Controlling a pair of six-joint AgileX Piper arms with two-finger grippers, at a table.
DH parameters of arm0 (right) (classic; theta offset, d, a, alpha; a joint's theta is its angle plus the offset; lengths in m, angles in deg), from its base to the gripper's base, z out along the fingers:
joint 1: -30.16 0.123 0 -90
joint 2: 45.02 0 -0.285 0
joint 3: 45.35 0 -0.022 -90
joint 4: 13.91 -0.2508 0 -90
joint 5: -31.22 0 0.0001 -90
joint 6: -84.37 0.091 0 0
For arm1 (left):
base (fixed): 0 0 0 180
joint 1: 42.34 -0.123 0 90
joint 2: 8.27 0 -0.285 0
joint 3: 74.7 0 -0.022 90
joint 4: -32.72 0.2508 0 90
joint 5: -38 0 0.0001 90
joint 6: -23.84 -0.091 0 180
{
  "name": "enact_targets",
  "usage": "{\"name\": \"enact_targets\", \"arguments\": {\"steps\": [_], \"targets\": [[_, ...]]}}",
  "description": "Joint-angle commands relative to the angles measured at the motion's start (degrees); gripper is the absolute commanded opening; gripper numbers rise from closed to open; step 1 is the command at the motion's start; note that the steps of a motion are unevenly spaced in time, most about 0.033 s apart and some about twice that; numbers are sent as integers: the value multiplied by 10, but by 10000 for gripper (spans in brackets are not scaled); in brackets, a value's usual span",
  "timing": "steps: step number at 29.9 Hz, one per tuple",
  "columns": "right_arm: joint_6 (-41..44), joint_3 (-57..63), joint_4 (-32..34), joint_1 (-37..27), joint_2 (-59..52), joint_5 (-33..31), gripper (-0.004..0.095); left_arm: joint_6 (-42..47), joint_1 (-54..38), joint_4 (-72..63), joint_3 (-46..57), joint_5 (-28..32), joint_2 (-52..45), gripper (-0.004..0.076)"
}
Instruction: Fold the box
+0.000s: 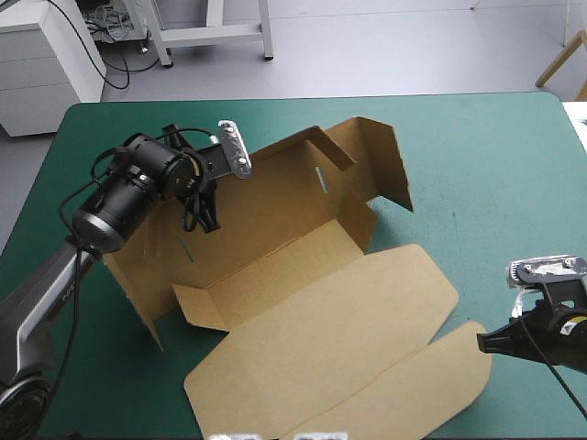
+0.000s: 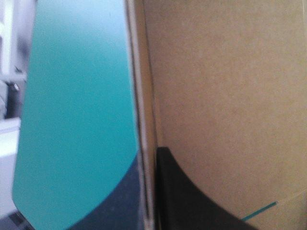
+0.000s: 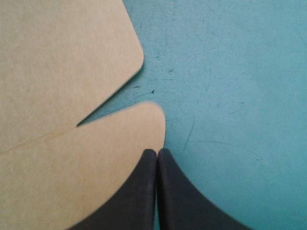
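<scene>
Box (image 1: 303,275) in the high view sits mid-table on the teal-green cover (image 1: 495,165), half formed. Walls are raised along its 12 o'clock and 9 o'clock sides, and the lid (image 1: 339,321) lies flat toward 5 o'clock. A rounded flap (image 1: 431,385) lies past the lid, near the table's near edge. The left gripper (image 1: 204,218) is at the box's 10 o'clock corner, down on the top of the raised wall there. The right gripper (image 1: 483,341) hovers above the table at the box's 4 o'clock side, its tip just beside the flap's rounded end.

In the left wrist view, the wall's edge runs straight ahead between the fingers. One black finger (image 2: 192,201) presses the brown inner face (image 2: 225,86). A dark blur on the teal-green side (image 2: 76,96) is probably the other finger, so the left gripper looks clamped on the board. A thin teal-green slit shows in the board beside the finger.

In the right wrist view, the right gripper (image 3: 157,152) has its fingers pressed together in a pointed arch with nothing between them. The tip is above the flap's (image 3: 96,167) rounded edge. The lid's (image 3: 57,72) rounded corner lies ahead, across a narrow notch, and bare cover (image 3: 230,96) is on the other side.
</scene>
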Motion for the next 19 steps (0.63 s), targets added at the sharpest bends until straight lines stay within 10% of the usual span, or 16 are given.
{"name": "enact_targets", "arguments": {"steps": [1, 19], "targets": [[-3, -14, -5, -3, 1, 17, -19, -20, 45, 22, -21, 104, -22, -10], [-3, -14, -5, -3, 1, 17, -19, -31, 203, 123, 13, 171, -22, -10]]}}
